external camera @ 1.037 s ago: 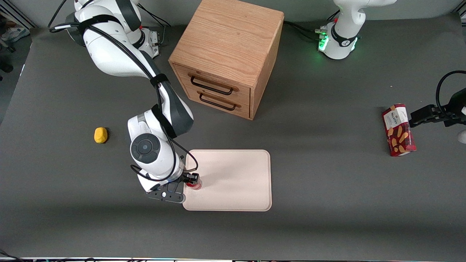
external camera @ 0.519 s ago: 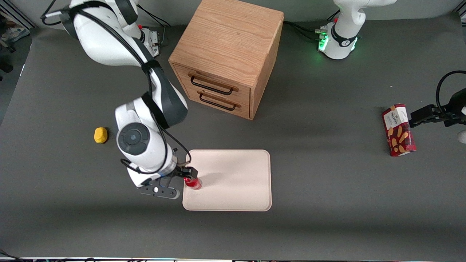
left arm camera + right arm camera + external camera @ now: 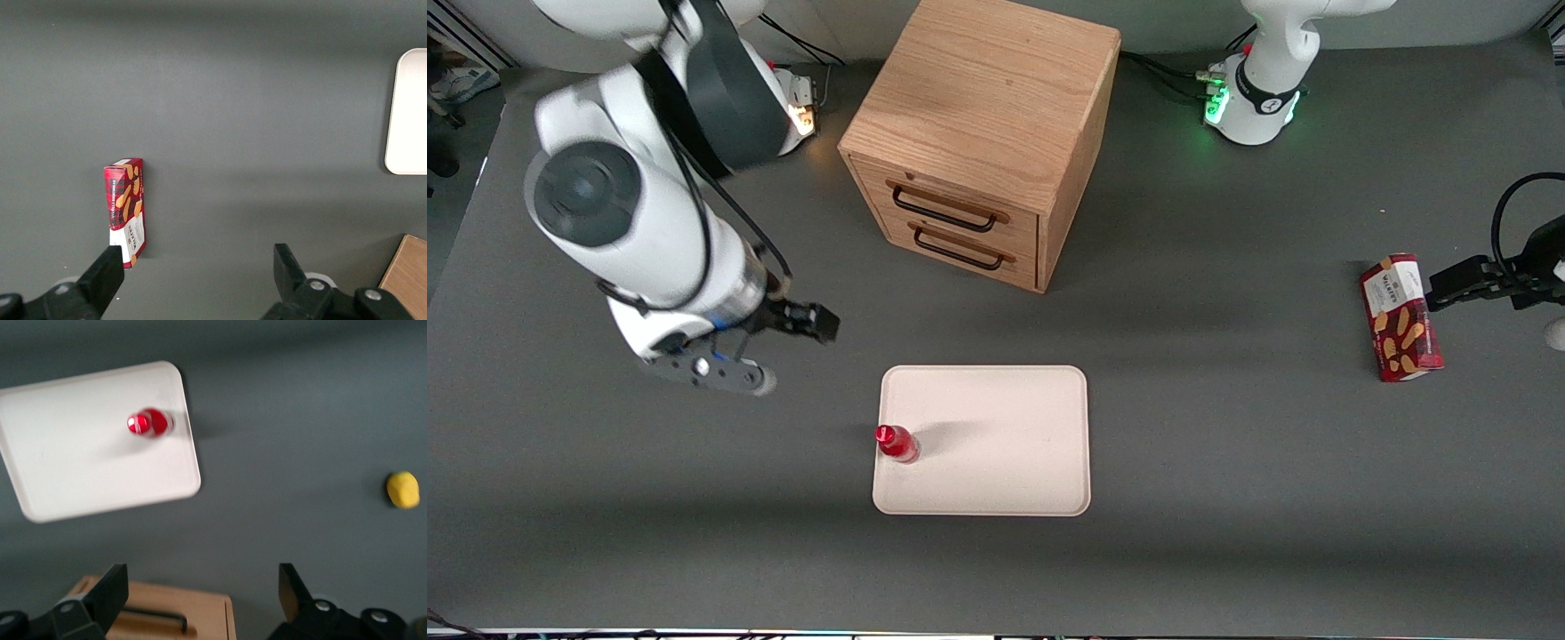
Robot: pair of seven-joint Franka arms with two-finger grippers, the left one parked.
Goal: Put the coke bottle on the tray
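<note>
On the tray, close against its rim at the working arm's end, the coke bottle stands upright on its base, red cap up. It sits in the part of the tray nearer the front camera, and nothing touches it. The tray lies flat on the dark grey table, and apart from the bottle its pale surface is bare.

The right arm's gripper hangs above the table, well apart from the bottle, farther from the front camera than the tray and off toward the working arm's end. In the right wrist view the gripper has its two dark fingers spread wide, with only open space between them; they grasp nothing and touch nothing. That same view looks down on the bottle, seen cap-first on the tray, and on a small yellow lump lying on the bare table well away from the tray.

Far from the front camera, past the tray, stands the wooden drawer cabinet, both drawers closed, their dark handles facing the tray. A red biscuit box lies toward the parked arm's end of the table, well apart from the tray
</note>
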